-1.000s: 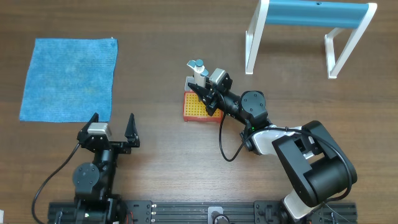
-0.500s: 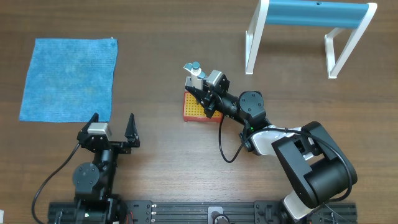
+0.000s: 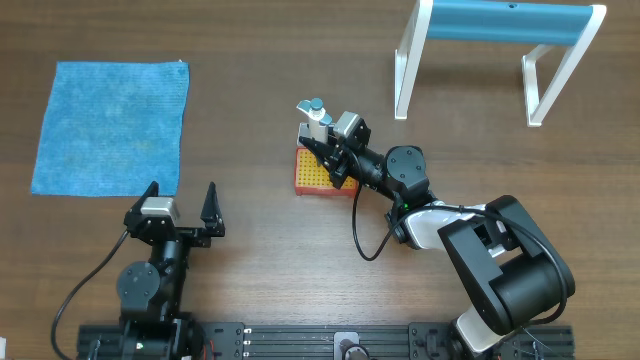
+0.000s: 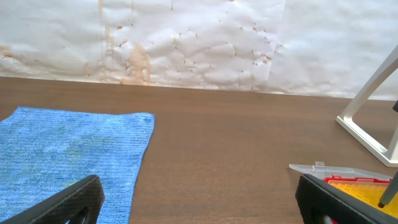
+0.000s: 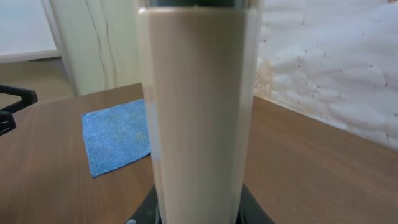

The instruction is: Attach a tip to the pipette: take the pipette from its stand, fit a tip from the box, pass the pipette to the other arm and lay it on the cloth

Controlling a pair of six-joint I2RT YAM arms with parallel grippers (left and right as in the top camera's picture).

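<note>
Pipette (image 3: 319,122) over the orange tip box (image 3: 312,178) at mid-table, clamped in the right gripper (image 3: 326,148). Left gripper (image 3: 181,196) sits fingers spread wide near the blue cloth (image 3: 110,128) — well apart from the pipette.

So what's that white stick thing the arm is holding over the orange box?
That is the pipette: a smooth, cream-white, plastic-looking tube with a bluish button on top. It stands roughly upright, clamped in the right gripper, above the orange tip box. Whether its lower end touches the box cannot be told.
</note>
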